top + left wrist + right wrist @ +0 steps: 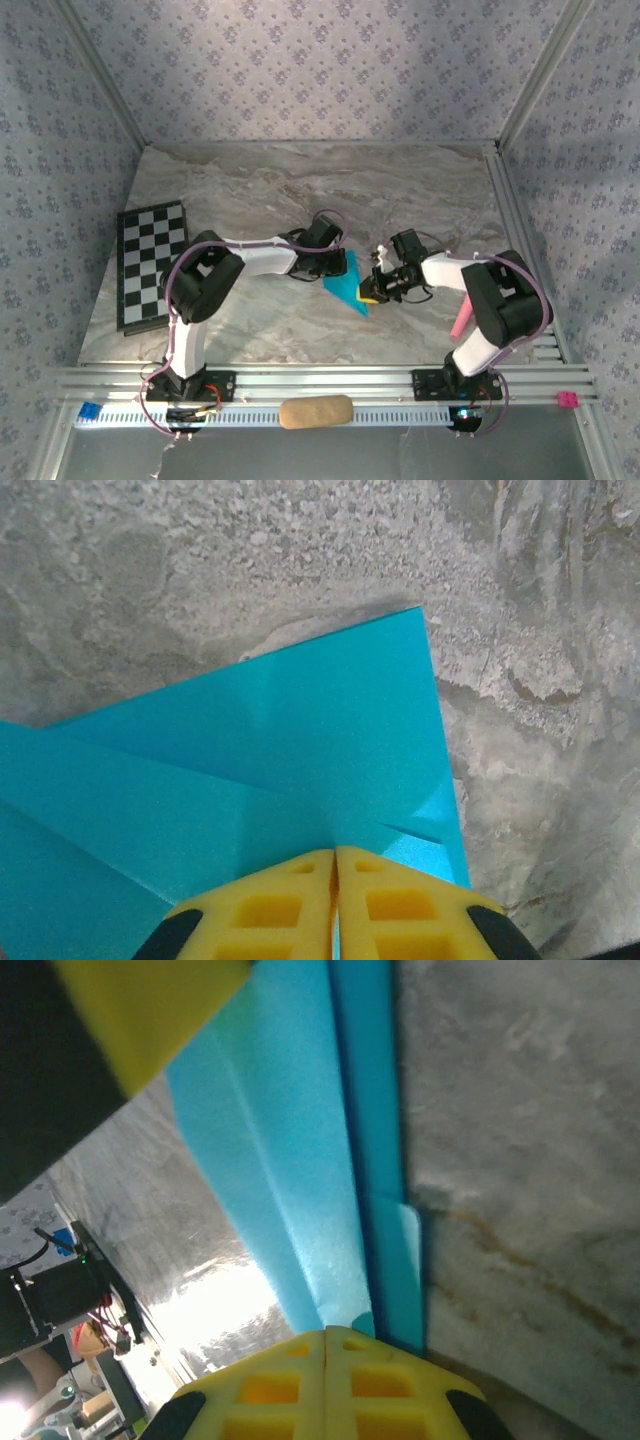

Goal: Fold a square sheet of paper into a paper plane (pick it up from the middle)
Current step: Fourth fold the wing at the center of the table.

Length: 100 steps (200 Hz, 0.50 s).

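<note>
The square sheet of paper (348,285) is bright turquoise and folded into a creased, pointed shape, its tip towards the near edge, between the two arms at mid-table. My left gripper (330,268) is at its left side and my right gripper (372,290) at its right. In the left wrist view the paper (300,740) spreads out with overlapping flaps, and the left gripper (335,852) is almost shut on its edge. The right wrist view shows long folded layers of the paper (290,1160) running up from the right gripper (326,1332), which is shut on it.
A black-and-white checkered board (150,262) lies at the left of the marble table. A pink stick (461,320) lies by the right arm. A tan oblong block (316,411) rests on the aluminium rail (380,380) at the near edge.
</note>
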### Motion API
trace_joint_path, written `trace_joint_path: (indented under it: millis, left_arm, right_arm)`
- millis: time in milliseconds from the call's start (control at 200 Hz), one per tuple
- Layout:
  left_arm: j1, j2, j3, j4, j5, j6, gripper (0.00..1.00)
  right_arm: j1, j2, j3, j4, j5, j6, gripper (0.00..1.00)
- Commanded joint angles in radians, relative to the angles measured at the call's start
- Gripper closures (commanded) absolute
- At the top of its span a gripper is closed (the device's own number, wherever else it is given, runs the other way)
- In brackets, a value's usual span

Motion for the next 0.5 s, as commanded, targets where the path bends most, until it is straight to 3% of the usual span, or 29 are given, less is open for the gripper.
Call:
trace_joint_path:
  millis: [0,220,495]
  left_arm:
    - [0.01,0.009,-0.044,-0.032,-0.04,-0.014,0.89]
    - [0.008,0.007,-0.052,-0.01,-0.037,-0.017,0.9]
    - [0.009,-0.004,-0.077,0.017,-0.031,-0.018,0.9]
  right_arm:
    - [0.025,-0.049,0.028,-0.025,-0.034,0.029,1.0]
    - [0.061,0.045,0.082,0.065,0.068,0.128,1.0]
    - [0.069,0.13,0.126,0.124,0.087,0.163,1.0]
